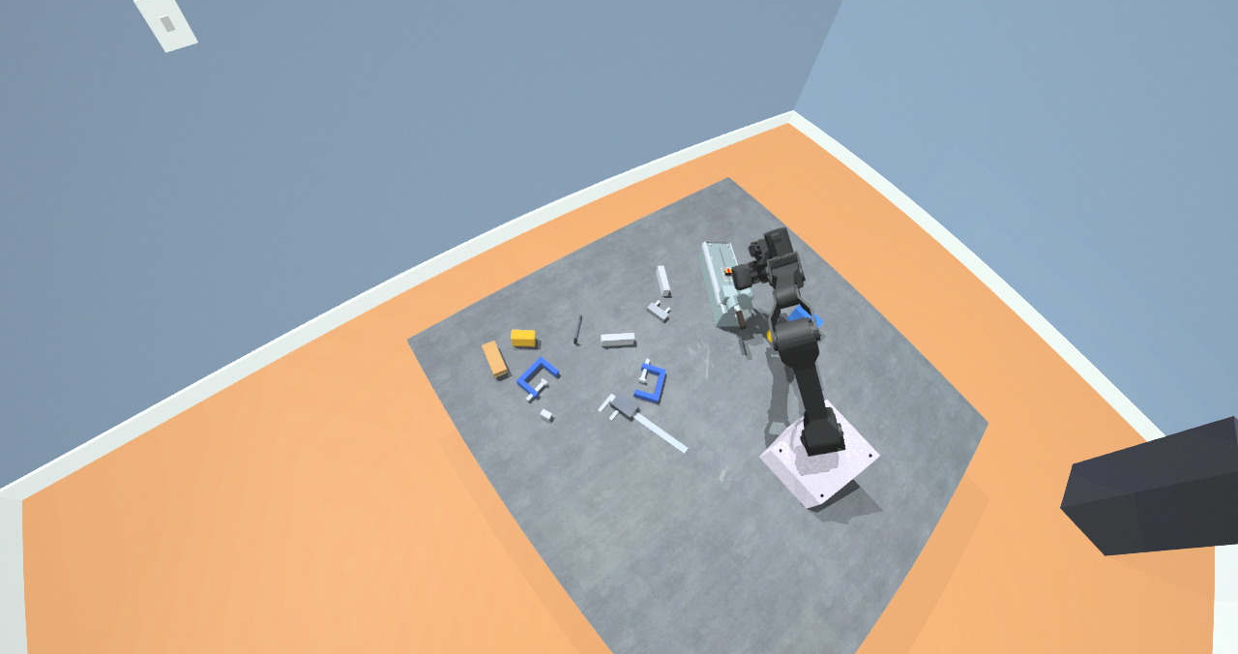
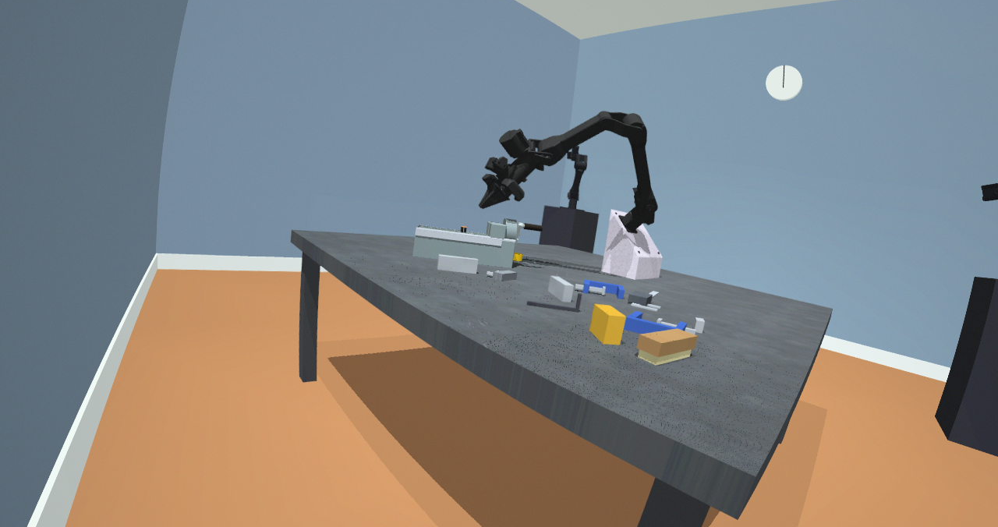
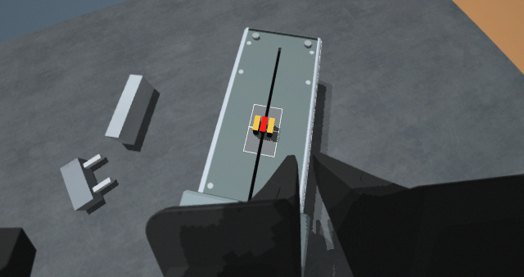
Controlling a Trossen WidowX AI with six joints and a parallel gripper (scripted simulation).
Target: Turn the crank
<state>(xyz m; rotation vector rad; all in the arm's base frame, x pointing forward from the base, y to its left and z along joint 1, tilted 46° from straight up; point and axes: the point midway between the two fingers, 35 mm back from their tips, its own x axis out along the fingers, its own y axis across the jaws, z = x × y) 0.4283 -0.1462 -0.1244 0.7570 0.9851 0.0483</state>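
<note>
The grey-green slide machine (image 1: 709, 282) (image 2: 464, 250) (image 3: 239, 105) stands on the table. In the wrist view the red pointer (image 3: 264, 124) sits between two brass marks (image 3: 256, 124) (image 3: 271, 125); their ends look level along the slot. The crank's dark handle (image 1: 741, 319) (image 2: 532, 227) sticks out at the machine's near end and is hidden in the wrist view. My gripper (image 2: 481, 206) (image 3: 304, 161) hangs above the machine, clear of the crank and handle. Its fingers are almost together, with a narrow gap and nothing between them.
A pale block (image 1: 663, 281) (image 2: 457, 264) (image 3: 127, 109) and a two-pegged grey block (image 1: 658, 312) (image 3: 78, 183) lie beside the machine. Farther off lie blue clamps (image 1: 662, 383) (image 1: 525, 379), a yellow block (image 1: 522, 338) (image 2: 605, 324), an orange-brown block (image 1: 494, 360) and a caliper-like tool (image 1: 662, 433).
</note>
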